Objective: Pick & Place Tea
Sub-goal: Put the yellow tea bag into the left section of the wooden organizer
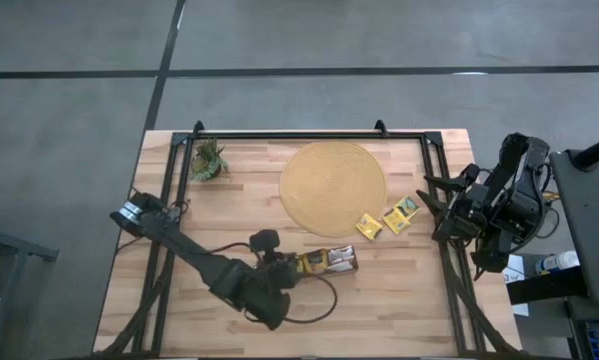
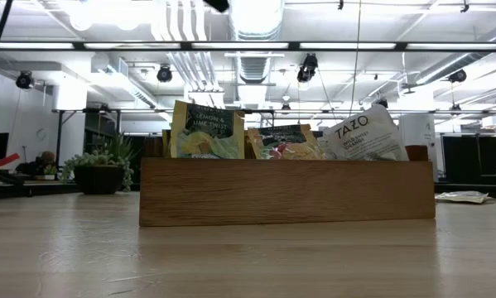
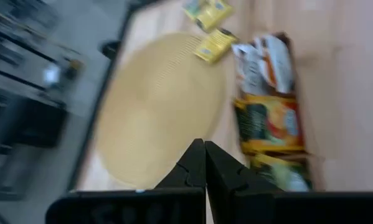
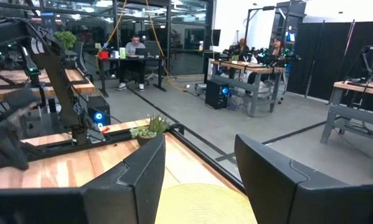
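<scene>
Mostly flat square paper sachets (image 1: pixel 398 215).

You had three yellow sachets (image 1: pixel 385 220) lying flat and loose on the bench, side by side just off the round mat's (image 1: pixel 333 187) edge on the right arm's side, one of them (image 1: pixel 368 226) close against the mat's rim, the other (image 1: pixel 401 214) two a little farther out. More tea stood upright in the wooden tray (image 2: pixel 286 191): a yellow-green sachet (image 2: pixel 204 130) at one end, a dark one with red marks (image 2: pixel 285 141) in the middle, and a white sachet (image 2: pixel 364 134) tilted at the other end.
</scene>
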Controlling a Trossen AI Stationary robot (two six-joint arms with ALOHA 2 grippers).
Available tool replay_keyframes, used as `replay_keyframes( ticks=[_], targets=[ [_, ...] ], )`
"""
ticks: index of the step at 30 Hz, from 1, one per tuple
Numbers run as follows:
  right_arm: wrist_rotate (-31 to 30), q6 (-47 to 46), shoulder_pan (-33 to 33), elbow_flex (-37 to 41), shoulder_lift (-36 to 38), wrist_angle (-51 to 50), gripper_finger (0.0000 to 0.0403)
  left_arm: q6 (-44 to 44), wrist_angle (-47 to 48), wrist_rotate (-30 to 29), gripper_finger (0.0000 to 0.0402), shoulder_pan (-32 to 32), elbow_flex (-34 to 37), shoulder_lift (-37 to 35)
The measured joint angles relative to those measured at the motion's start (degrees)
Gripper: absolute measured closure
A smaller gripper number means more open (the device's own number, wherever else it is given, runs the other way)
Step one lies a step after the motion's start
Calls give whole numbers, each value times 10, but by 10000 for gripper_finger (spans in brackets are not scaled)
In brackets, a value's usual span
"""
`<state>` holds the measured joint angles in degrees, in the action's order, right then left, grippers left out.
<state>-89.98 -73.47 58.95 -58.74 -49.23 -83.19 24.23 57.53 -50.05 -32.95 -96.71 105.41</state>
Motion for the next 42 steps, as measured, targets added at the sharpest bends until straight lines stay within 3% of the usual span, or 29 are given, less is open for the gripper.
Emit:
replay_keyframes(
  ticks=[5, 9, 12, 17, 24, 28, 32, 36, 39, 42],
  targets=[
    [0, 2, 0, 0, 0, 0, 211, -4, 4, -80, 402, -12, 5, -8],
    [0, 45, 0, 0, 0, 0, 211, -90, 12, -82, 402, -14, 5, -8],
    [0, 49, 0, 2, 0, 0, 211, -97, 32, -85, 401, -14, 5, -8],
    [3, 40, 0, 7, 0, 1, 211, -73, 59, -84, 402, -14, 5, -8],
    [72, 93, 0, 23, -4, 1, 211, 3, 111, -66, 402, -14, 17, -8],
    [73, 104, 0, 23, -4, 1, 211, 24, 108, -94, 402, -14, 40, -18],
    [73, 107, 0, 23, -3, 1, 211, 12, 38, -83, 402, -12, 75, -60],
    [73, 110, 0, 23, -3, 1, 211, -54, -96, -46, 402, -13, 164, -132],
    [73, 109, 0, 24, -3, 2, 211, -132, -247, 15, 402, -11, 267, -209],
    [69, 109, 0, 24, -3, 2, 211, -231, -458, 122, 402, 7, 384, -292]
  ],
)
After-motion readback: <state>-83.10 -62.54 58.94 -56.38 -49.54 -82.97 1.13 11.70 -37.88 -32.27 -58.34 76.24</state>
